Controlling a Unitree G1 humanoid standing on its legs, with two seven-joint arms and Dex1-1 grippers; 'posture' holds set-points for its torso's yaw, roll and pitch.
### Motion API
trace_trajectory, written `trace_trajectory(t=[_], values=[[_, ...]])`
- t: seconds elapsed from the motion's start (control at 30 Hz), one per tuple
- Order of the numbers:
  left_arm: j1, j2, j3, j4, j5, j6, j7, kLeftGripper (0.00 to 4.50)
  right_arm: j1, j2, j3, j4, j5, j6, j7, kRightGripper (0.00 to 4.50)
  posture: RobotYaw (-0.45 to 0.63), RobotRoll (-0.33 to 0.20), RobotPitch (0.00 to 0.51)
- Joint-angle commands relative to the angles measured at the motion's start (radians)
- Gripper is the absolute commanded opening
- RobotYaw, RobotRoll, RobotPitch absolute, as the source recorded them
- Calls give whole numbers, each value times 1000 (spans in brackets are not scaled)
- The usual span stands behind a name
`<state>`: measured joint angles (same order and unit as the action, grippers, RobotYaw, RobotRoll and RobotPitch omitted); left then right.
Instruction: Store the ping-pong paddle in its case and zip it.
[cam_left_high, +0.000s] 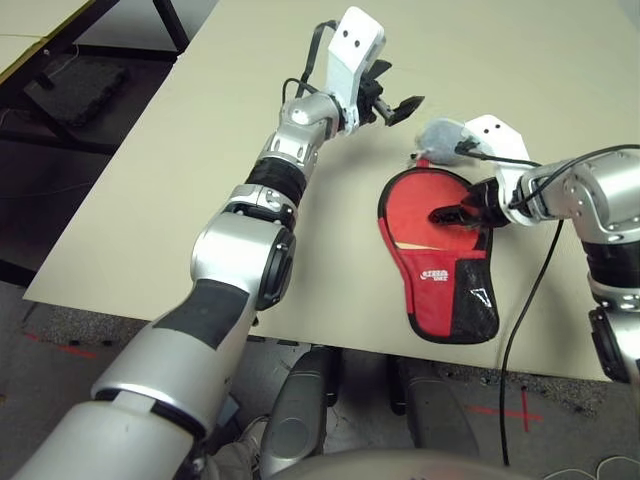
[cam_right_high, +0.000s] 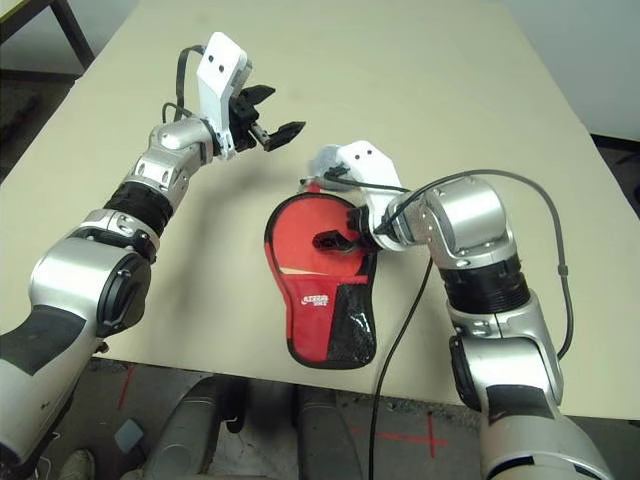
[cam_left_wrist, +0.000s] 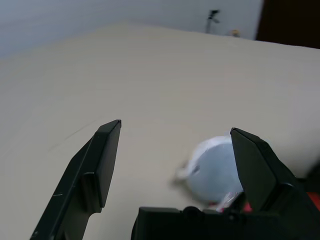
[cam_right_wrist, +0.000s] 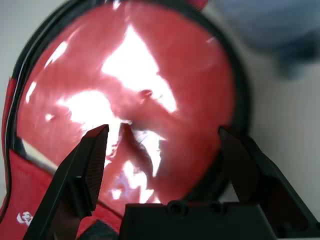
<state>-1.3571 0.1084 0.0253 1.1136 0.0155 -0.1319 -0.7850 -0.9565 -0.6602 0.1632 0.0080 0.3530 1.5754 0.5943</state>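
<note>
The red case (cam_left_high: 447, 290) lies flat on the table near its front edge, logo and black mesh pocket facing up. Its upper half is clear plastic, and the ping-pong paddle (cam_left_high: 413, 205) shows its round red face inside the black zipper rim. A sliver of pale wood shows where the red fabric begins. My right gripper (cam_left_high: 458, 214) is open just over the paddle's face (cam_right_wrist: 150, 75), coming in from the right. My left gripper (cam_left_high: 398, 92) is raised above the table, left of and beyond the case, open and holding nothing.
A small white-bluish soft lump (cam_left_high: 441, 140) sits on the table (cam_left_high: 200, 180) right at the case's far end. A black cable (cam_left_high: 522, 320) hangs from my right wrist past the front edge. Another table's dark frame (cam_left_high: 90, 90) stands off to the far left.
</note>
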Motion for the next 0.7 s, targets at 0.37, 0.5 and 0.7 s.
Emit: trace_trajectory(t=[0.37,0.5,0.7], values=[[203,22,-172,-346,-13,292,-251,4456,-250,-38,120,387,-181,-363,23,4500,-23,0,173],[244,44,-225,-407,12,323,-276,4456,-287,5,134,466,-216,-428,41,4500,-20,0,167],[283,79,-286,-449,39,368,-282,4456,-306,105,129,568,-252,-509,39,4500,-11,0,155]])
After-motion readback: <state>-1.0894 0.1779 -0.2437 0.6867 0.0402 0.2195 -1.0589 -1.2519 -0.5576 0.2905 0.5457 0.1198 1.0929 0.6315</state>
